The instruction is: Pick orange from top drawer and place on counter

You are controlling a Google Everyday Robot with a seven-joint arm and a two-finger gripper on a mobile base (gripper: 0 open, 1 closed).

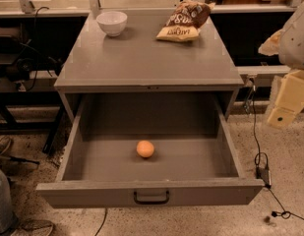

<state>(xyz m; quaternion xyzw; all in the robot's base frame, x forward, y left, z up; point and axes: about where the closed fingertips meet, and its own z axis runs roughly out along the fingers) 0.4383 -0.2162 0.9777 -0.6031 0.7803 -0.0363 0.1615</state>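
Nearest to us, well to the left of the pincer [285, 102] and lower than it, is the front panel of the top drawer [92, 195], with its dark curved handle [151, 197] in the middle. The drawer is pulled fully out. The orange [145, 149] lies alone on the drawer floor, about in the centre, left of the pincer and below it, well apart from it. The pincer itself hangs at the right edge of the view, outside the drawer's right wall and well above the level of the counter [141, 63]. We cannot tell how wide it is open (only a pale, blocky part of it shows). It touches neither the drawer nor the orange. Farther back, left of the pincer, a bag of chips [183, 21] lies on the counter, and farther left a white bowl [111, 22] stands upright.
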